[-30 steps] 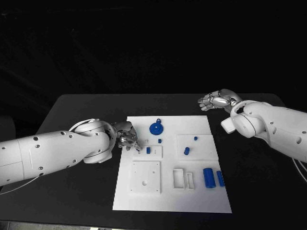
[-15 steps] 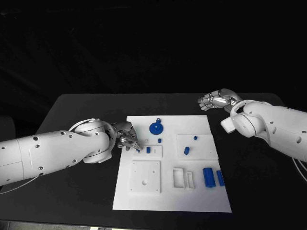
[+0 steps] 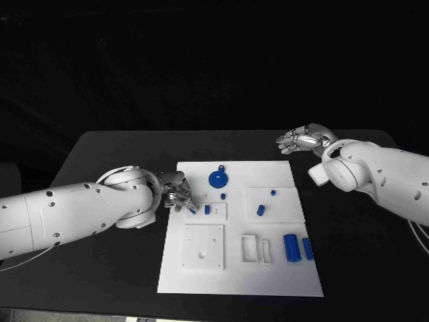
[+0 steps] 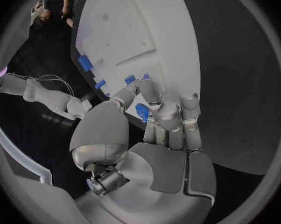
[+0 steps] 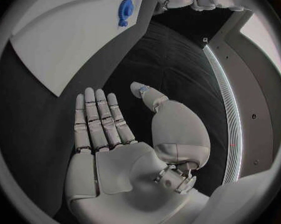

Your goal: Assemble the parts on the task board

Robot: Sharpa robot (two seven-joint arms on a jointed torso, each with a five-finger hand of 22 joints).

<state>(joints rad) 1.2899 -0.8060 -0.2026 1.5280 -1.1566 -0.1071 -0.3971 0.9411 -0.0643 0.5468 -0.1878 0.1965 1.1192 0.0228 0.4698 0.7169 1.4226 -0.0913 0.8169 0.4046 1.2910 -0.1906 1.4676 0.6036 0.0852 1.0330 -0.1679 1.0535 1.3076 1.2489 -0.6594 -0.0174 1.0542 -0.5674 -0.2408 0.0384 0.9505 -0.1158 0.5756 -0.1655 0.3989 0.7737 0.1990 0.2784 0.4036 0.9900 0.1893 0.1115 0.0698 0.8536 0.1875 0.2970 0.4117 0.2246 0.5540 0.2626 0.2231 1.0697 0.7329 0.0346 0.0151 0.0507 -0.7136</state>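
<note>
Pinching a small blue part between thumb and fingers, the left hand sits at the board's left edge; the wrist view shows that part, the head view shows it too. Right of it lie a blue disc, pegs and two cylinders. The right hand, fingers straight and apart, holds nothing, off the board's far right corner.
</note>
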